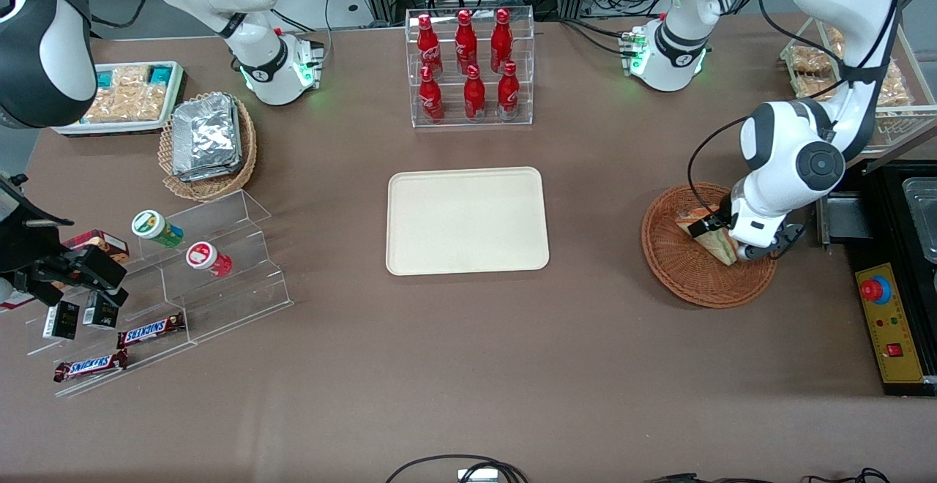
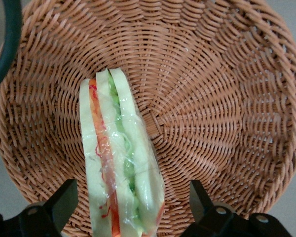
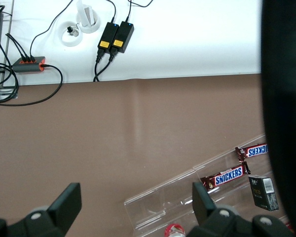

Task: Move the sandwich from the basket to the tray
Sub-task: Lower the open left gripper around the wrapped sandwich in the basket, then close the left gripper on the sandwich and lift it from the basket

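From the front camera I read the cream tray [image 1: 467,221] first: it sits bare at mid-desk, well apart from the reddish-brown wicker basket [image 1: 706,249] at the working arm's end. The wrapped sandwich [image 1: 711,236] lies in that basket, on its edge with the filling layers up, and my gripper [image 2: 133,197] hangs low over it with the jaws apart, one finger [image 2: 64,200] on each flank, not yet touching.

My worries: the clear wrap looks slick, so a light squeeze could let the wedge slide out on the lift; a hard one could crush the soft bread. The sandwich sits closer to one finger, so closing may push it sideways or tip it first.

The arm's wrist covers part of the sandwich and basket from the front, and the wrist view cuts off the sandwich's near end, so I cannot judge how deep the fingers reach.
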